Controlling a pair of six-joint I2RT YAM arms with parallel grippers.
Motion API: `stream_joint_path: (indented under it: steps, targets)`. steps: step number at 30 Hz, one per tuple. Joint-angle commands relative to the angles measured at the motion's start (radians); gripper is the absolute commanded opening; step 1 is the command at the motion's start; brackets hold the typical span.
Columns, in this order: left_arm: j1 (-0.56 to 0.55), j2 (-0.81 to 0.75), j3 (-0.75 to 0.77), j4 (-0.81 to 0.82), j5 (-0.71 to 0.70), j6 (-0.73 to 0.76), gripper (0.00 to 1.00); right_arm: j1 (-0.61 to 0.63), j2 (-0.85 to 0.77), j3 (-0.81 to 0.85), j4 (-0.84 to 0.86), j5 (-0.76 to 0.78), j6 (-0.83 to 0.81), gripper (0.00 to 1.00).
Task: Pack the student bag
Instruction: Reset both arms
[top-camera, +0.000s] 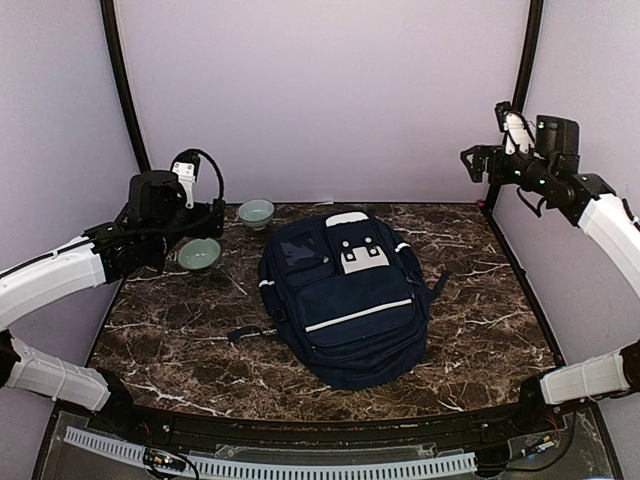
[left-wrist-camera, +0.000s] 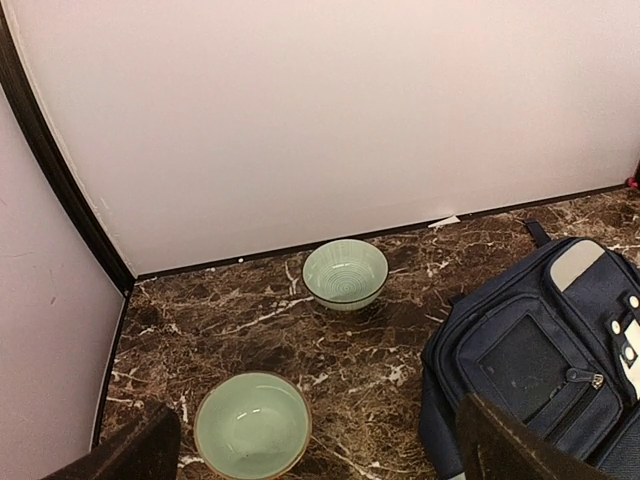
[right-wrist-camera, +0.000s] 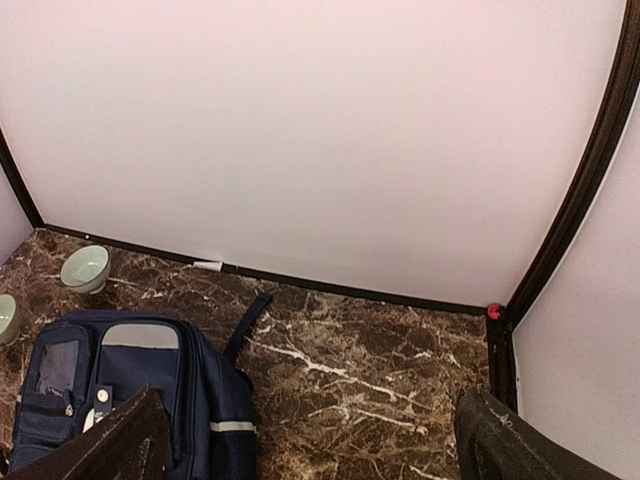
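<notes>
Left gripper (left-wrist-camera: 320, 455), right gripper (right-wrist-camera: 315, 450): fingers spread wide, holding nothing. Student bag (top-camera: 345, 300): frame centre, flat on table (top-camera: 480, 320), pockets apparently zipped. Green bowl (top-camera: 200, 253), second bowl (top-camera: 256, 211): upper left, outside bag. Progress: finished or unstarted, cannot tell.

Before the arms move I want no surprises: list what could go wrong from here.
The left arm hangs with open jaws above the nearer bowl; swinging toward the student bag could knock it or the farther bowl. The bag's loose strap trails on the table and might snag the jaws.
</notes>
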Motion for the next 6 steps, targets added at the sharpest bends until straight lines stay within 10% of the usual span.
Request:
stream_joint_path:
  steps: [1, 6]
  targets:
    - [0.001, -0.051, -0.018, 0.01, 0.013, -0.008, 0.99, 0.0, -0.009, 0.037, 0.038, 0.007, 0.002, 1.0]
    - [0.001, -0.051, -0.031, 0.015, 0.013, -0.002, 0.99, 0.0, -0.004, -0.013, 0.068, -0.043, 0.034, 1.0]
